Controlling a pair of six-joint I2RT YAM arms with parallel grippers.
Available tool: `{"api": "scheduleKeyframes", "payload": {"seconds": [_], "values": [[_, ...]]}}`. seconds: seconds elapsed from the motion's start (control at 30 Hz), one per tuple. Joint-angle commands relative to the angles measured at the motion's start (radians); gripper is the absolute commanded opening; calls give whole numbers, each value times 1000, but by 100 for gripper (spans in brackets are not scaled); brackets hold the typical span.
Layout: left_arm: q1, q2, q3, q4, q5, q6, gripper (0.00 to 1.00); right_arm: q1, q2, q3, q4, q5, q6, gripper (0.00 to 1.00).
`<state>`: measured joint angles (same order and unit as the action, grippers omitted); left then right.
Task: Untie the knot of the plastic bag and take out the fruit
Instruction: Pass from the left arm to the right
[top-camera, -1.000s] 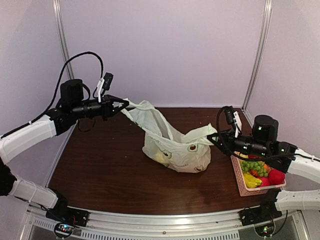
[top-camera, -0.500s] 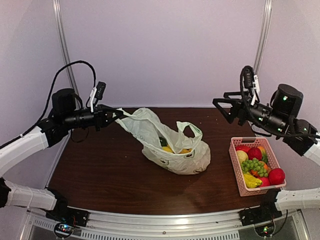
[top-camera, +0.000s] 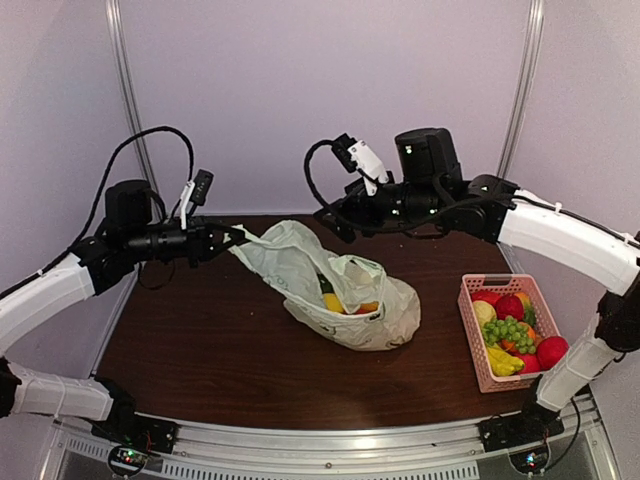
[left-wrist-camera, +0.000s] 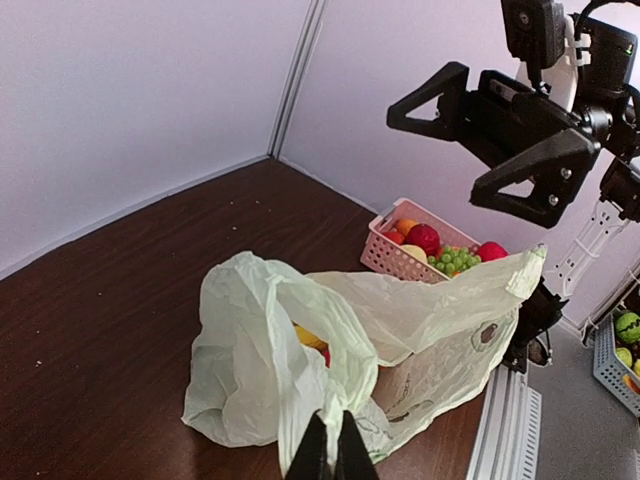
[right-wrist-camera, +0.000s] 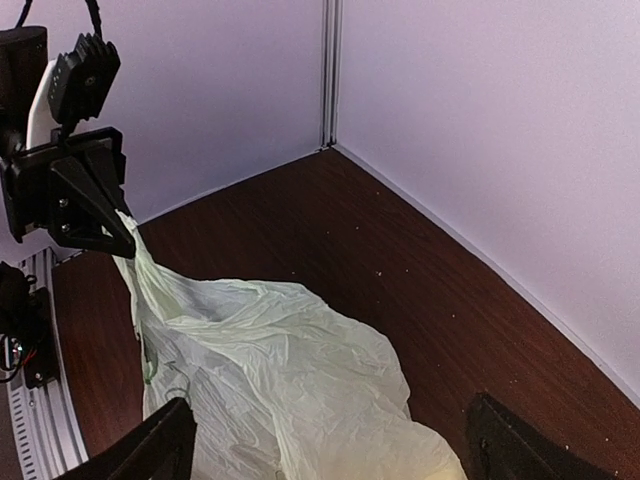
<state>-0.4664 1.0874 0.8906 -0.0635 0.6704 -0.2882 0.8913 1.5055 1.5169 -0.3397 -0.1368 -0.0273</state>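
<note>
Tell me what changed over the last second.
The right gripper let go of a handle of the bag beside the basket, opened, and swung up and left over the bag. That handle slumped. The left gripper stays shut on the other handle; basket unmoved.

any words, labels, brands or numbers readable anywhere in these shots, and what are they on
No text can be read.
The plastic bag carries faint grey print, too blurred to make out.
The pink basket shows no label.
</note>
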Motion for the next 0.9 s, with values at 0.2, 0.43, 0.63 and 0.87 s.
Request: {"api": "scheduleKeyframes", "payload": {"seconds": [0.2, 0.43, 0.63, 0.87], "values": [[6, 35, 49, 1, 1, -20, 0, 31, 225, 119, -124, -17, -84, 94], [6, 54, 67, 6, 1, -23, 0, 38, 300, 108, -101, 34, -72, 95], [6, 63, 85, 5, -4, -25, 0, 33, 331, 110, -55, 261, 10, 36], [6, 68, 180, -70, -78, 31, 0, -79, 172, 86, 23, 412, 90, 0]]}}
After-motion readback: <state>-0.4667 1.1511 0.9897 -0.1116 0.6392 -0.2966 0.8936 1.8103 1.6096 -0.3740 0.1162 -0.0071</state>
